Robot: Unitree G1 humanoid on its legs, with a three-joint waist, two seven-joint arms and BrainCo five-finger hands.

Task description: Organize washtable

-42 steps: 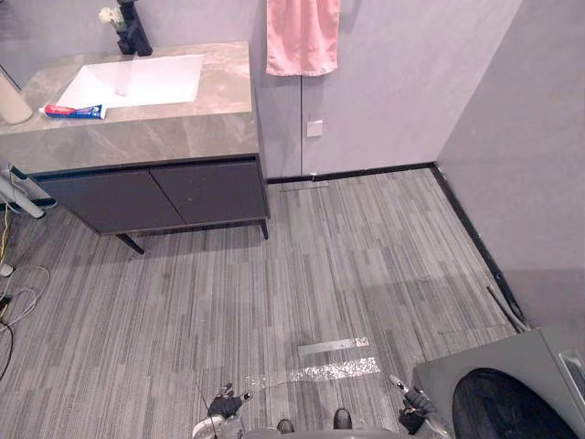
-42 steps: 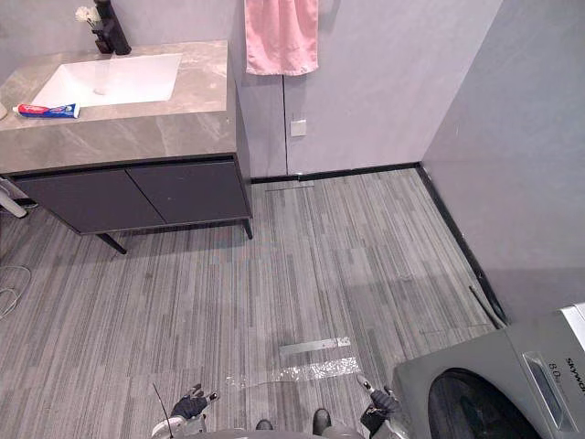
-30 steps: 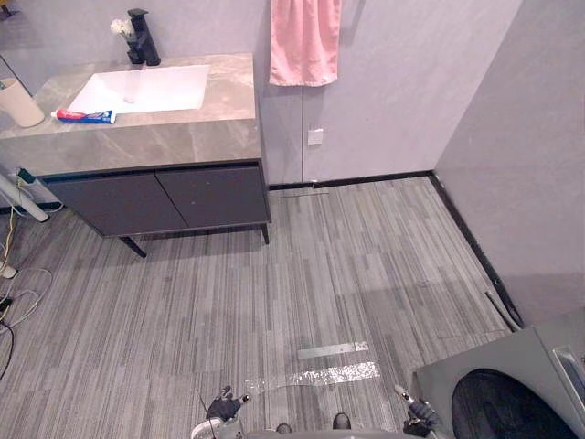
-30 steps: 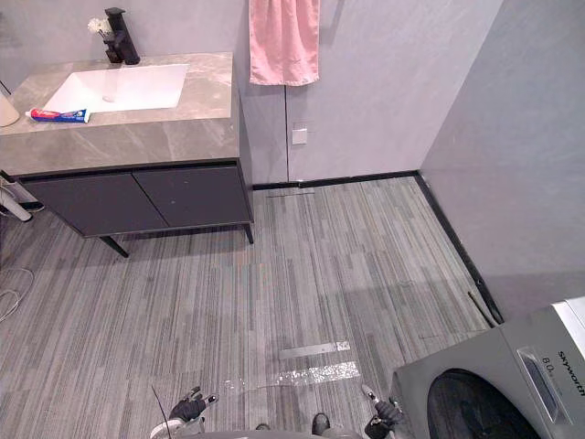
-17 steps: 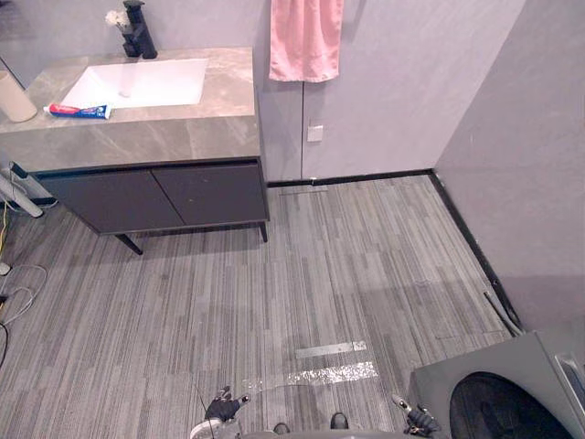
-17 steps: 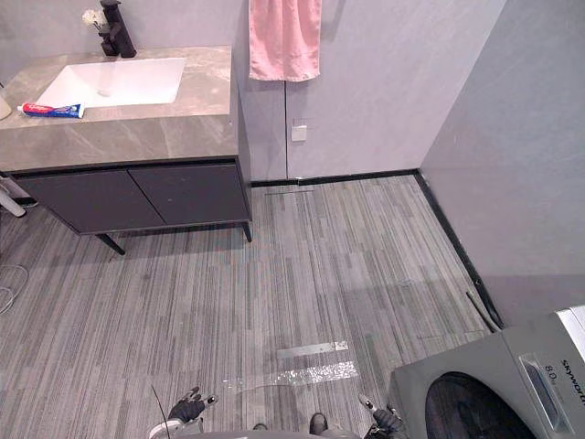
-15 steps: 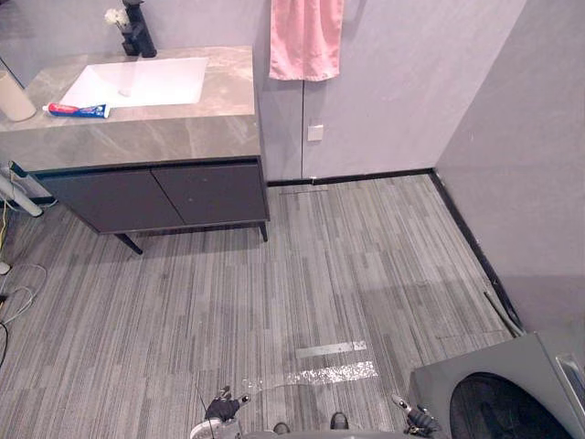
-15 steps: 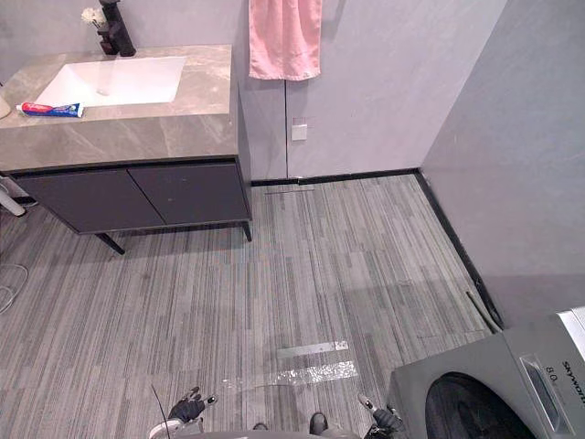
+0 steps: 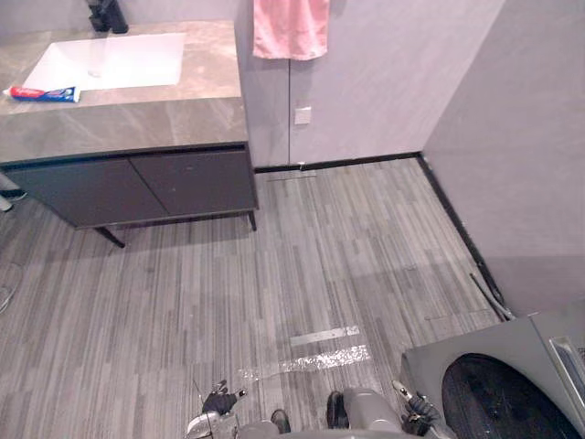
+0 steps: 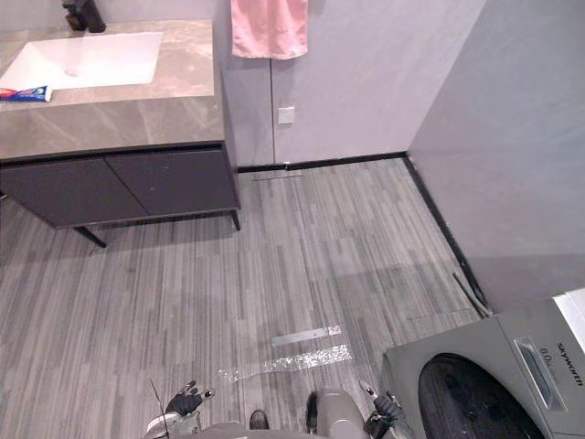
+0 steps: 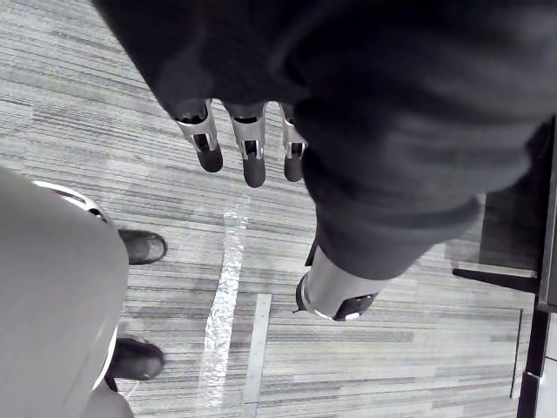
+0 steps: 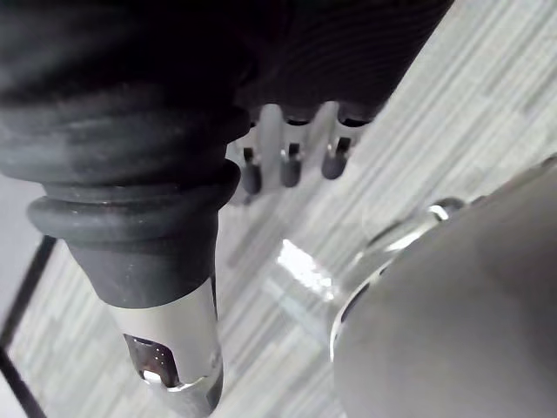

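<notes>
At 11 o'clock, well apart: worktop [image 9: 137, 119], toothpaste tube [image 9: 43, 93] lying loose beside sink [image 9: 105, 59] | left hand [image 11: 248, 144], right hand [image 12: 290, 161] at 6 o'clock, fingers straight, empty | task judged not begun; approach left.

A toothpaste tube [image 9: 41, 93] lies on the washtable [image 9: 137, 119].

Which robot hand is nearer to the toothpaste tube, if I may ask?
Left. The left robot hand hangs low, across the floor from the toothpaste tube; the right robot hand hangs farther off, beside the washing machine.
</notes>
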